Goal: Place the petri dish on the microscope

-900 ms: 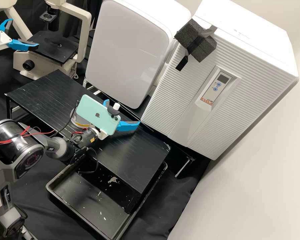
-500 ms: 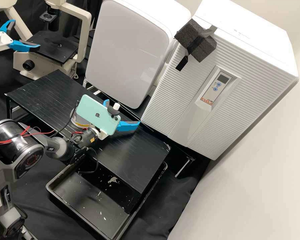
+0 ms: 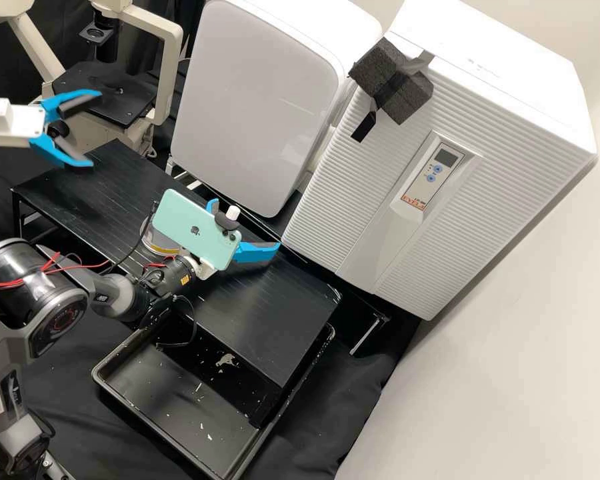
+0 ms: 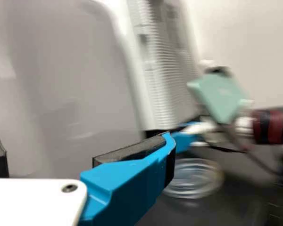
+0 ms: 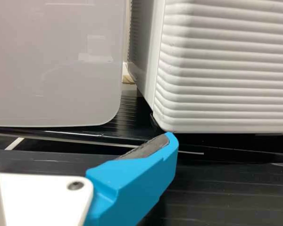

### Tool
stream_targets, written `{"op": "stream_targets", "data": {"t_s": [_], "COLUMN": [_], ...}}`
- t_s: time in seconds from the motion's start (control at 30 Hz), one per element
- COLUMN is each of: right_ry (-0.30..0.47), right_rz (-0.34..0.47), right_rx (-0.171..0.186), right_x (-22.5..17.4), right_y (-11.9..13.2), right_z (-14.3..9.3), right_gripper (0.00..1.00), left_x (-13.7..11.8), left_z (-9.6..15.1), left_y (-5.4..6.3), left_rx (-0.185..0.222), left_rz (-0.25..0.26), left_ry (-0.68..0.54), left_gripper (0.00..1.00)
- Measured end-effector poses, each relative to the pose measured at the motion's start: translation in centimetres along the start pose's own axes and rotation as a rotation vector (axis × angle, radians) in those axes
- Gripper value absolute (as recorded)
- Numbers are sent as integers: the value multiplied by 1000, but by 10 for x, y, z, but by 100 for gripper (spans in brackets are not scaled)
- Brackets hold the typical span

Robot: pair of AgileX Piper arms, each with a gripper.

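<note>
On the black tabletop (image 3: 93, 183) we find the petri dish (image 3: 157, 242) set inboard, near the right arm (image 3: 178, 273), presumably for easy reach. Both pairs of jaws stand apart, unloaded. From the dish, in the high view, open room lies towards ten o'clock; the microscope (image 3: 123, 107) stands past the edge at eleven.

a black grooved table (image 3: 263, 330) with a clear round petri dish (image 3: 157, 243) directly on it

left claw (image 3: 96, 129) open, right claw (image 3: 247, 224) open too
left one's fingers (image 3: 60, 100) spread wide at high view's left edge; right arm (image 3: 57, 320) bent, wrist (image 3: 175, 277) mid-view
</note>
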Motion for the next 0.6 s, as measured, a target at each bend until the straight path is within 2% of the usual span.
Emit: {"op": "stream_targets", "data": {"t_s": [0.13,0.2,0.4,0.5,0.57,0.6], "right_ry": [0,0,0,0,0,0], "right_rz": [0,0,0,0,0,0], "right_rx": [0,0,0,0,0,0], "right_x": [0,0,0,0,0,0], "right_y": [0,0,0,0,0,0], "right_z": [0,0,0,0,0,0], "right_gripper": [100,100,100,100,100,100], "left_x": [19,29,52,61,64,66], "left_z": [6,8,12,17,19,20], "left_y": [-4,-9,-25,-33,-37,-40], "left_rx": [20,39,51,33,2,-25], "left_rz": [-17,-44,-118,-159,-180,-195], "left_ry": [-72,-95,-158,-208,-232,-249], "left_gripper": [100,100,100,100,100,100]}}
